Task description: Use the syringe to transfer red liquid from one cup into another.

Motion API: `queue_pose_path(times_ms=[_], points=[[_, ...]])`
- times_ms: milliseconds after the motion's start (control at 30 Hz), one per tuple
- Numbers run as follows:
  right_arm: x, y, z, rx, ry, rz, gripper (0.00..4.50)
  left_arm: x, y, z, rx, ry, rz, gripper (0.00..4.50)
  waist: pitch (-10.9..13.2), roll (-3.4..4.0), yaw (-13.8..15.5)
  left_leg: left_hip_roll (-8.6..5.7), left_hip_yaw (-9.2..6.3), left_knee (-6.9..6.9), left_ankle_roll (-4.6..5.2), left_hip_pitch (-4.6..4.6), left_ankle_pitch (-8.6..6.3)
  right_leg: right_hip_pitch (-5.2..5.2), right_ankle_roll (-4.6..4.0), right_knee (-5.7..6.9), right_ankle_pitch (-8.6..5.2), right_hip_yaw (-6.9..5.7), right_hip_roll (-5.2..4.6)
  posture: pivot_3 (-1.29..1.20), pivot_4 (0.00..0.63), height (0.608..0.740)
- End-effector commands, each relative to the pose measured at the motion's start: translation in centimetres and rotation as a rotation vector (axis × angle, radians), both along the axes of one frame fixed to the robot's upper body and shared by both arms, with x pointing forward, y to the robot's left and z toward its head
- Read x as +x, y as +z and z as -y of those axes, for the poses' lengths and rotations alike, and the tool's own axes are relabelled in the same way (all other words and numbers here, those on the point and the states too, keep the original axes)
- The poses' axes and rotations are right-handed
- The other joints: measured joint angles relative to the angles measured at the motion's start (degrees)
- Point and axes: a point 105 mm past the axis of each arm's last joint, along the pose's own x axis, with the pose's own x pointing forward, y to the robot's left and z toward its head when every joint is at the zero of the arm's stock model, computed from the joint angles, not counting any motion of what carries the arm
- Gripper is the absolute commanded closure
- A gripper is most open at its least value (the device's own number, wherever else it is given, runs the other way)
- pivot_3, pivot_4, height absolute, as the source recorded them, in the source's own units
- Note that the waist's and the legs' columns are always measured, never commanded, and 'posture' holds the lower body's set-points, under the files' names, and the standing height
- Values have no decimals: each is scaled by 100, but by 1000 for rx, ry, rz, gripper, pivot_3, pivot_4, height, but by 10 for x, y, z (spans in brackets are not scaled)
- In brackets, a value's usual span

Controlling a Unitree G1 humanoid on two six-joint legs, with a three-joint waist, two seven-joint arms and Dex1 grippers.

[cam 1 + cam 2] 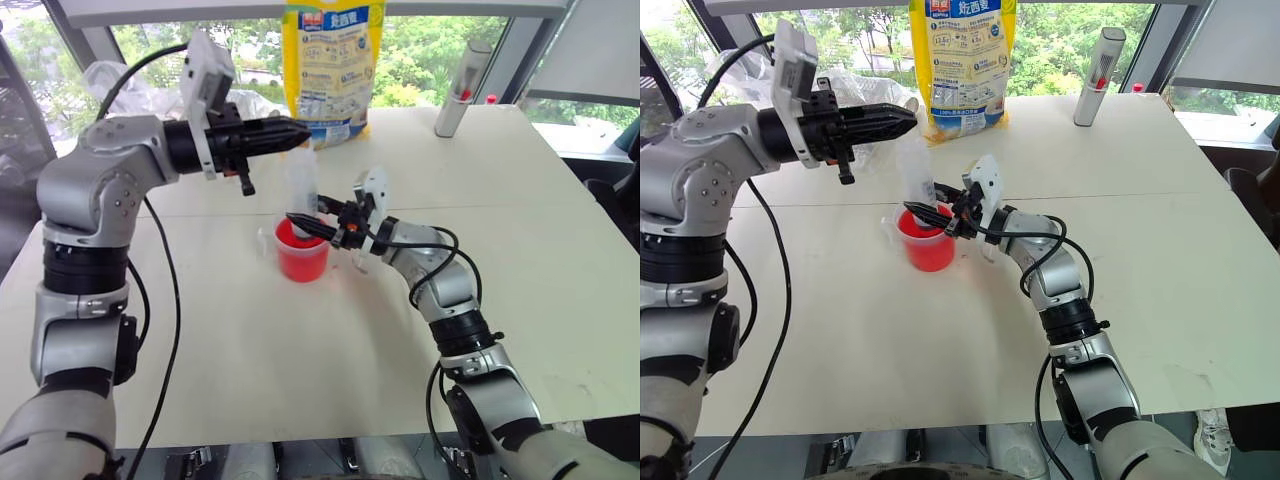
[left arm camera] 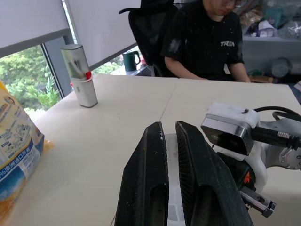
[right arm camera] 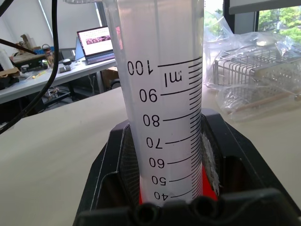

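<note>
1. Syringe (image 3: 164, 117): clear barrel with printed graduations, standing upright, its lower end inside the handled cup (image 1: 302, 262); probably placed so to draw liquid.
2. Handled cup: on the tabletop (image 1: 250, 350) near its middle, vivid with red liquid (image 1: 928, 252).
3. Right gripper (image 1: 305, 225): fingers closed around the syringe barrel low down, steadying it vertical over the cup.
4. Left gripper (image 1: 290, 133): level above the cup, fingers clamped on the white plunger top, seemingly ready to pull.
5. Yellow bag (image 1: 333, 60), grey canister (image 1: 460, 90): at the far edge, unused.
6. Seated person (image 2: 207, 40): beyond the tabletop.
</note>
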Motion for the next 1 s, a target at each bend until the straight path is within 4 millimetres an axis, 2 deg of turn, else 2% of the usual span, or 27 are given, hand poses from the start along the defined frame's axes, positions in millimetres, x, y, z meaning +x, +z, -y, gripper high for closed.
queue_pose_path(times_ms=[33, 600, 700, 833, 1000], points=[[-17, -11, -21, -55, 106, -8, 3086, -12, 57, -7, -108, 24, 207, 4445, 0, 0, -1, 0, 0, 0, 0, 0, 0, 0, 0, 0, 0, 0, 1, 0, 150, 740], [-18, -11, -21, -60, 111, -11, 3086, -13, 64, -7, -121, 25, 226, 4445, 0, 0, -2, 0, 0, 0, 0, 0, 0, 0, 0, 0, 0, 0, 0, 0, 150, 740], [-19, -10, -21, -59, 111, -8, 3086, -14, 61, -7, -114, 27, 224, 4445, 0, 0, -1, 0, 0, 0, 0, 0, 0, 0, 0, 0, 0, 0, 0, 0, 150, 740], [-20, -4, -19, -52, 109, 13, 3086, -12, 47, -9, -52, 39, 214, 4445, 0, 0, -2, 0, 0, 0, 0, 0, 0, 0, 0, 0, 0, 0, 0, 0, 150, 740], [-22, 3, -19, -46, 112, 34, 3086, -14, 42, -11, -46, 47, 202, 4445, 0, 0, 1, 1, -1, 0, 0, 0, 0, 0, 0, 0, 0, 0, -1, 0, 150, 740]])
